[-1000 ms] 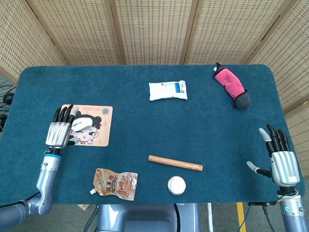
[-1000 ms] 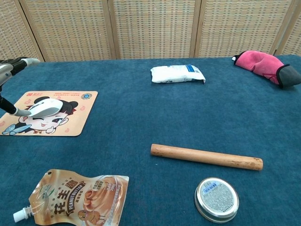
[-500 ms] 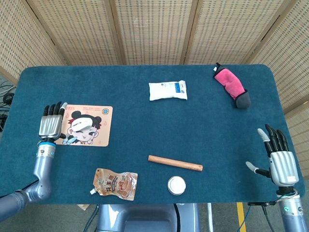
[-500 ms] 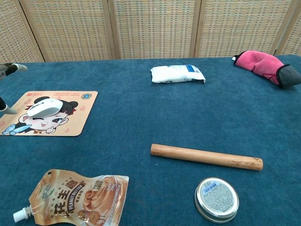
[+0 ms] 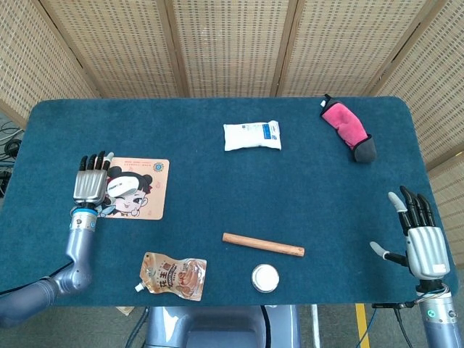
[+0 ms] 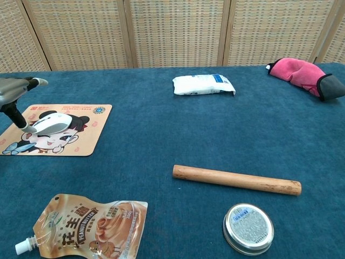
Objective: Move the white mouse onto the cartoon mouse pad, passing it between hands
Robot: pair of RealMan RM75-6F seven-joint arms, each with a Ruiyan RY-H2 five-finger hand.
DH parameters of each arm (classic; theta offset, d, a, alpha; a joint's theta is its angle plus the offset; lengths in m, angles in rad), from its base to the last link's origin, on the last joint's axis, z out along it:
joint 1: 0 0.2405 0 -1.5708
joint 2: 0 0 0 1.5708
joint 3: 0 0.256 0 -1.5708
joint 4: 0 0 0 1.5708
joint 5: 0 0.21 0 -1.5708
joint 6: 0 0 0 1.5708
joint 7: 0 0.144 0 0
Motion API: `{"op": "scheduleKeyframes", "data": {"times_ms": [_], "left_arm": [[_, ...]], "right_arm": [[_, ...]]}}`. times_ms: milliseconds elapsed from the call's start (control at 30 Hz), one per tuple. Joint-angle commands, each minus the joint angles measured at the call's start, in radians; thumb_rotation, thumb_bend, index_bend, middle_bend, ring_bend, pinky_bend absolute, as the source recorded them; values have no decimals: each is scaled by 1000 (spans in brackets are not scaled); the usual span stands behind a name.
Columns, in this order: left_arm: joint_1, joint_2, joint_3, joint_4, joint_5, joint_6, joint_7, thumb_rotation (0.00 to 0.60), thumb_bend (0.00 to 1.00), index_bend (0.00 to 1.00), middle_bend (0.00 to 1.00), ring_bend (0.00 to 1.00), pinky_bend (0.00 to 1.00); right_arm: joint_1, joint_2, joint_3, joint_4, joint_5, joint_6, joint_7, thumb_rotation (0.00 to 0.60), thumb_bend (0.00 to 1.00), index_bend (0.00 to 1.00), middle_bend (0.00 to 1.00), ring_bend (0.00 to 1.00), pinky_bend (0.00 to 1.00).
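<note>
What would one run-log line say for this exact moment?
white mouse: on cartoon mouse pad | left hand: open, beside pad's left edge | right hand: open, near table's right edge

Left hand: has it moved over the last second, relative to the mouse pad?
Yes. The left hand drew back off the mouse pad to its left edge, then returned partway; it now hovers over the pad's left edge.

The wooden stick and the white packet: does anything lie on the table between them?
No. In the head view only bare blue cloth lies between the wooden stick and the white packet.
</note>
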State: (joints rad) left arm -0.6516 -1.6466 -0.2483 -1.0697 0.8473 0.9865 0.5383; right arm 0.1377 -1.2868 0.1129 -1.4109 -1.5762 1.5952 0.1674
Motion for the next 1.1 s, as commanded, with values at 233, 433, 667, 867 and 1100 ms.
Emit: {"op": "scheduleKeyframes", "data": {"times_ms": [233,433,667,867,1100], "left_arm": [[-25,-48,3,58,6,-25,-2,600,111,0,0,0,0],[-34,-64,3,84,4,-36,5,600,122,0,0,0,0],[-46,-91,-1,142,10,-50,-6,600,151,0,0,0,0],[-57,-116,-1,207,26,-66,-21,600,162,0,0,0,0],[-69,-152,-8,291,27,-104,-42,600,184,0,0,0,0]], "right_arm": [[0,-1,1,1,2,1,-1,600,0,63,0,0,0],[0,-2,1,2,1,3,1,600,0,63,0,0,0],[1,-6,0,5,0,0,-7,600,0,63,0,0,0],[4,-10,-1,8,1,-7,-17,600,0,63,0,0,0],[6,-15,-2,12,6,-14,-28,600,0,63,0,0,0]]}}
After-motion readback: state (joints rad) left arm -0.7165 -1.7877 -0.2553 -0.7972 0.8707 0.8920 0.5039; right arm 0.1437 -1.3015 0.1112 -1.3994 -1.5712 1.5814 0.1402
